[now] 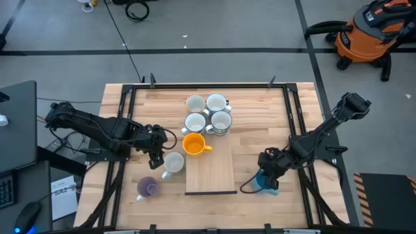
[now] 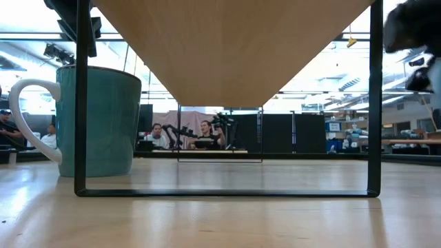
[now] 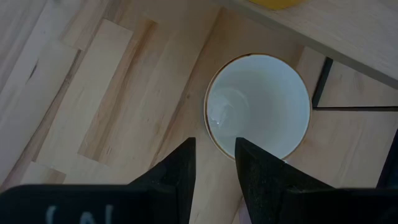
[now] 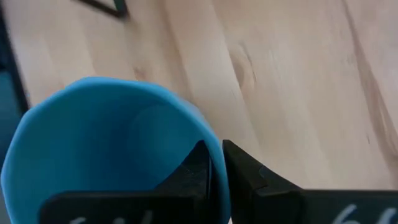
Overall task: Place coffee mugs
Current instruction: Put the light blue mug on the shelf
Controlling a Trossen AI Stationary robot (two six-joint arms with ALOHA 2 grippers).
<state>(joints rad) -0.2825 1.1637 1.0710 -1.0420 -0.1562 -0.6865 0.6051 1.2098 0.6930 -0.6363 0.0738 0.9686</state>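
My left gripper is open over a white mug that stands on the table left of the wooden riser. Both fingers are above the rim, neither plainly touching. My right gripper is shut on the bright blue mug, right of the riser. In the low view this mug shows pale blue at the right edge. A yellow-orange mug sits at the riser's far left corner. A purple mug stands near the table's near left. My right gripper pinches the blue mug's wall at its rim, one finger inside the mug and one outside. The fingers come from above, pointing down. The mug is held up off the table.
Several white mugs stand bunched at the table's far middle. The riser, a light wood top on a black frame, sits in the near middle; its legs show in the low view. Bare wood lies between the riser and the blue mug. People sit in the room beyond.
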